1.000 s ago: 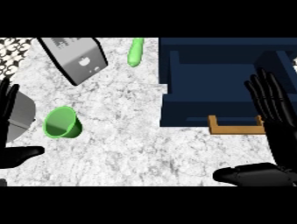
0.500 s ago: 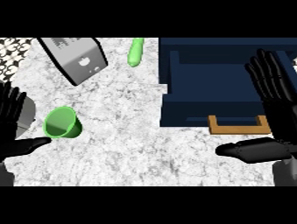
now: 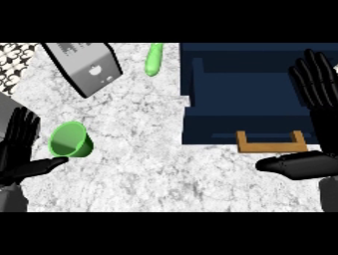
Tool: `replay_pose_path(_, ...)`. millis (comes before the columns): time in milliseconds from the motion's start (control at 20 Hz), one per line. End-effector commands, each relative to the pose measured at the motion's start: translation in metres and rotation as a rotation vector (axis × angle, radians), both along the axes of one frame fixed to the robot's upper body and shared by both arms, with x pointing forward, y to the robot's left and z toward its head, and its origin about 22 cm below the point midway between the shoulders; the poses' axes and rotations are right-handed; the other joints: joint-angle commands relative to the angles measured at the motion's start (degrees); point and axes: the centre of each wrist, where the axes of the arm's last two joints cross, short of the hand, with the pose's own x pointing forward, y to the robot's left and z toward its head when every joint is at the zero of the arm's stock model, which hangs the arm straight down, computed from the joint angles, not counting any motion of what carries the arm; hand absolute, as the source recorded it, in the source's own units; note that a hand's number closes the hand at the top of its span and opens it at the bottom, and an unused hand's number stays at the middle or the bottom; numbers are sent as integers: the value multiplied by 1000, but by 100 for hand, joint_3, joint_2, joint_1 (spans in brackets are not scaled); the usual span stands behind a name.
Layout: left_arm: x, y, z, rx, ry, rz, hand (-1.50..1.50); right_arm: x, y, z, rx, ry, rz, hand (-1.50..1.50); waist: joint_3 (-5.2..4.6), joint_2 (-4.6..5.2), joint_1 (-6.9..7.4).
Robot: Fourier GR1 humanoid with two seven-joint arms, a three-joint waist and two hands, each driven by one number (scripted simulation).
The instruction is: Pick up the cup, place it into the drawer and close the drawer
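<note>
A green cup (image 3: pixel 71 140) stands upright on the marbled counter (image 3: pixel 142 159), its mouth facing up. My left hand (image 3: pixel 15 152) is open just left of it, fingers straight up, thumb tip almost touching the cup's lower rim. The dark blue drawer (image 3: pixel 259 94) stands pulled open at the right, with a wooden handle (image 3: pixel 270 144) on its near front. My right hand (image 3: pixel 322 117) is open over the drawer's right side, fingers straight, thumb pointing left below the handle.
A grey toaster-like box (image 3: pixel 86 67) sits tilted at the back left. A long green vegetable (image 3: pixel 154 59) lies at the back centre, near the drawer's far left corner. Patterned tiles (image 3: pixel 6 60) run along the far left.
My left hand has slid right and forward toward the cup, its thumb now close to the rim. My right hand has drifted forward and slightly up over the drawer. The cup has not moved.
</note>
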Motion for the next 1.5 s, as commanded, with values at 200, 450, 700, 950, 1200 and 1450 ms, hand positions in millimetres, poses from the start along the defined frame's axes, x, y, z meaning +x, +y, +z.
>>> replay_pose_path(200,-5,17,-52,10,37,26,-150,2,-3,-2,-1,13,-2,-150,-1,1,-12)
replay_pose_path(450,-9,18,-79,10,37,41,-150,2,0,-7,-7,15,14,-150,-10,26,-71)
replay_pose_path(700,-10,10,-90,25,32,54,-150,3,1,11,-2,-3,10,-150,-9,20,-59)
replay_pose_path(950,-10,21,-85,27,-8,44,-150,1,17,-7,-4,-9,13,-150,-19,44,-123)
replay_pose_path(1200,-26,12,-100,24,-24,46,-150,5,-25,14,7,4,25,-150,-21,51,-134)
replay_pose_path(1450,-11,4,-96,23,-30,36,-150,2,-6,18,-2,-6,23,-150,-31,71,-183)
